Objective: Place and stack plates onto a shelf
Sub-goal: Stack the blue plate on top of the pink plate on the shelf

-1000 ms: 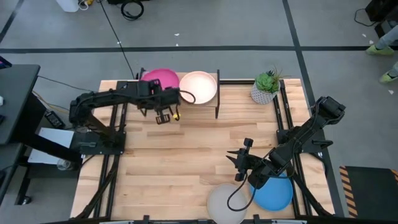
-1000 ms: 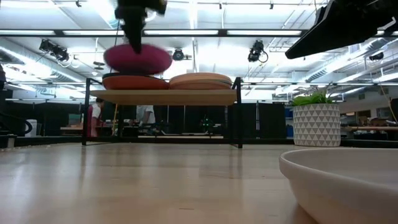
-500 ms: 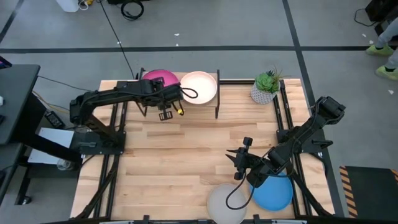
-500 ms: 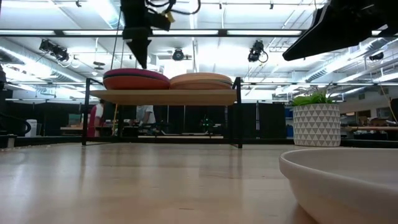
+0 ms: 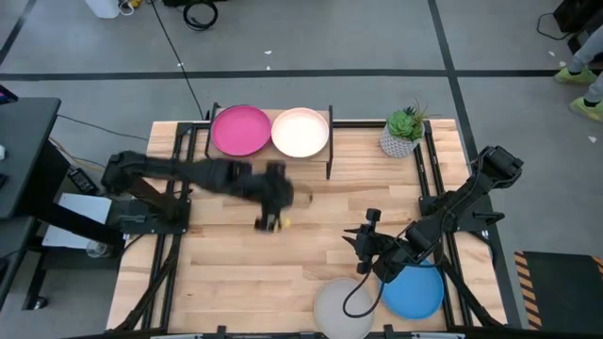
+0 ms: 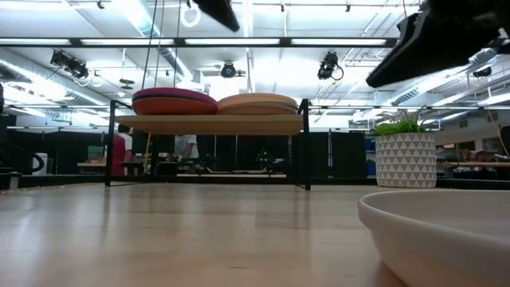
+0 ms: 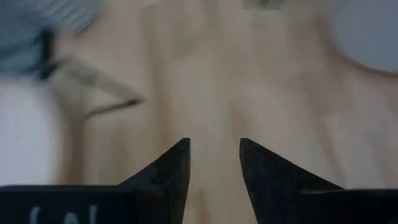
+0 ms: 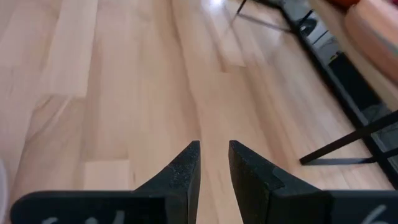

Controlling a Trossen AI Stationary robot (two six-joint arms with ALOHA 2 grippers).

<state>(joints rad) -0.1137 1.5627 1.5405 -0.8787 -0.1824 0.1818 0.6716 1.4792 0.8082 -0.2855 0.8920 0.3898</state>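
The shelf [image 6: 211, 124] stands at the table's far edge. On its left half a magenta plate [image 5: 240, 131] tops a stack, resting on an orange plate [image 6: 171, 108]. On its right half a peach plate [image 5: 300, 133] tops a second stack [image 6: 256, 104]. A pale grey plate [image 5: 344, 307] and a bright blue plate [image 5: 415, 292] lie on the table at the near right. My left gripper [image 5: 270, 220] is over the table's middle, open and empty [image 7: 214, 155]. My right gripper [image 5: 362, 250] hovers just left of the blue plate, open a little, nothing between its fingers [image 8: 214, 155].
A potted plant [image 5: 403, 132] in a white patterned pot stands at the far right, beside the shelf. Bare wood lies between the shelf and the two near plates. The pale grey plate's rim [image 6: 438, 227] fills the near right of the low view.
My left gripper has let go of the magenta plate, which has dropped from just above the shelf onto the left stack and lies level there. The gripper has then swung quickly away from the shelf, toward the near edge and the table's middle.
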